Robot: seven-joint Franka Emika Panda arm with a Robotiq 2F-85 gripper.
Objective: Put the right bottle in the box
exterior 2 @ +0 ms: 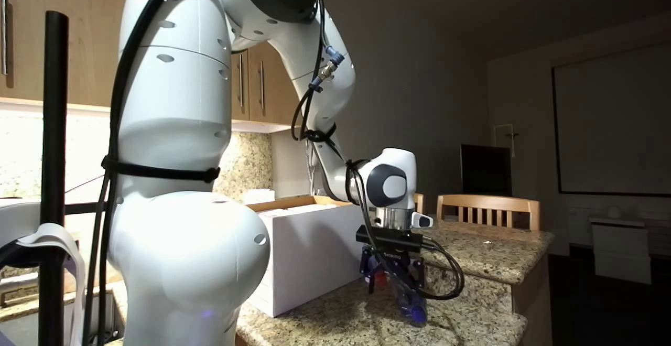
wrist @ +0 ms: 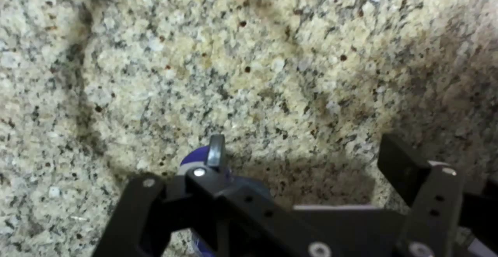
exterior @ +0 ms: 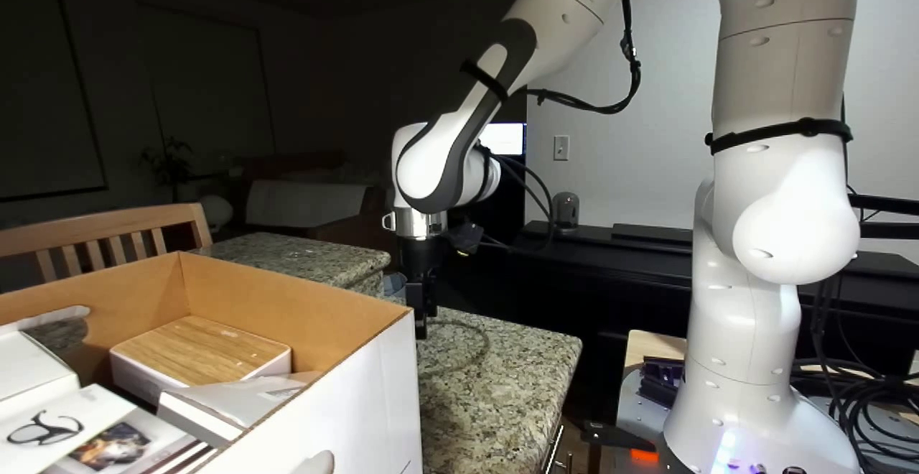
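In an exterior view the right bottle shows its blue cap low and toward the camera, with its clear body running up behind my gripper. A reddish patch shows between the fingers there; I cannot tell whether it belongs to that bottle. In the wrist view my gripper is spread wide, with bare granite between its fingertips. Purple-blue and clear parts of a bottle peek out behind the left-hand finger, mostly hidden. The box, white outside and brown inside, stands beside the gripper.
Inside the box lie a wood-topped carton, a grey package and printed cards. The granite counter extends in front of the gripper, with a raised ledge behind. Cables hang from the wrist.
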